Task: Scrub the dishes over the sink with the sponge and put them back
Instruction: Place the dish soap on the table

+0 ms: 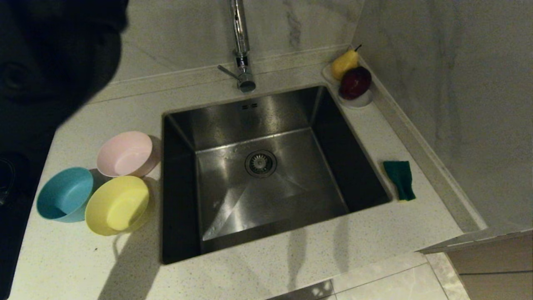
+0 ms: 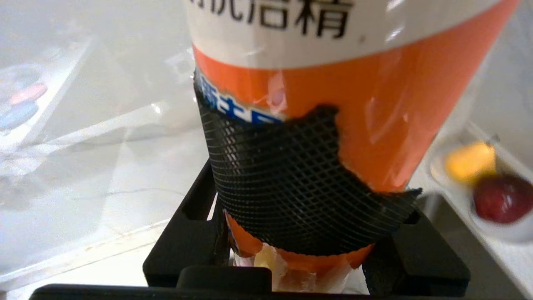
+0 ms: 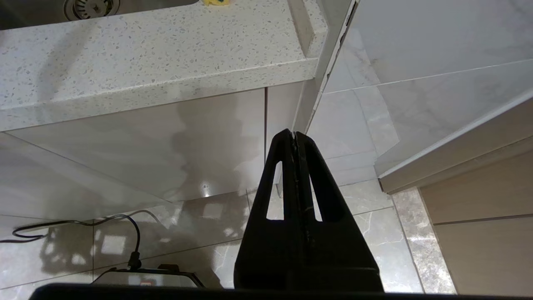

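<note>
Evidently preparing to soap, the left gripper (image 2: pixel 300 233) clamps an orange dish-soap bottle (image 2: pixel 333 104) while the right gripper (image 3: pixel 295 135) hangs closed, empty, below the counter (image 3: pixel 145 54).

You've got a white dish (image 1: pixel 361 101) in the back corner of the speckled counter (image 1: pixel 258 271) — a yellow pear (image 1: pixel 344 62) and a dark red apple (image 1: pixel 355 82) sit on it, touching. An orange-and-white bottle (image 2: pixel 374 116) with black mesh wrap fills the left wrist view.
</note>
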